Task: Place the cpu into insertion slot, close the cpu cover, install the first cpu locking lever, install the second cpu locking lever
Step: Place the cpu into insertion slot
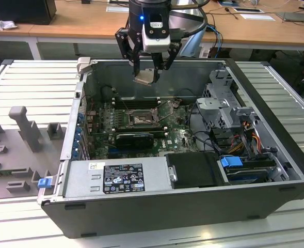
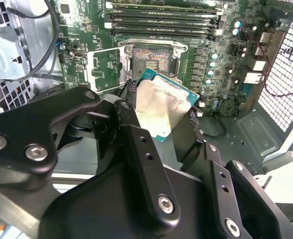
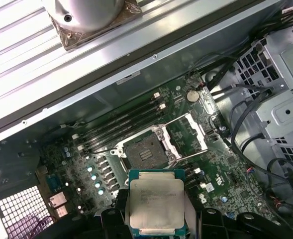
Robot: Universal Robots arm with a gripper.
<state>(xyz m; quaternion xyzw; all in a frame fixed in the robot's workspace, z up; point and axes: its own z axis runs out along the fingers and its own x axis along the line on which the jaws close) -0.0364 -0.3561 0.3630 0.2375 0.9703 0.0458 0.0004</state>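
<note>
My gripper [image 1: 146, 71] hangs over the back of the open computer case, shut on the cpu [image 1: 145, 78]. Both wrist views show the chip clamped by its edges between the black fingers: its silvery face [image 2: 162, 107] with a green rim, and the same chip [image 3: 156, 201] level above the motherboard. The insertion slot [image 1: 140, 120] lies open below and slightly in front of the chip, its contact field bare [image 3: 144, 152] [image 2: 151, 59]. The cpu cover [image 3: 188, 132] is swung open beside the socket, also seen as a metal frame [image 2: 102, 69]. The chip is well above the socket, not touching it.
Long black memory slots [image 1: 136, 102] run behind the socket. A grey power supply [image 1: 121, 178] fills the case's front. A drive cage [image 1: 224, 103] and bundled cables [image 1: 247, 137] crowd the exterior view's right. Grey fixtures [image 1: 25, 126] stand on the ribbed table at the left.
</note>
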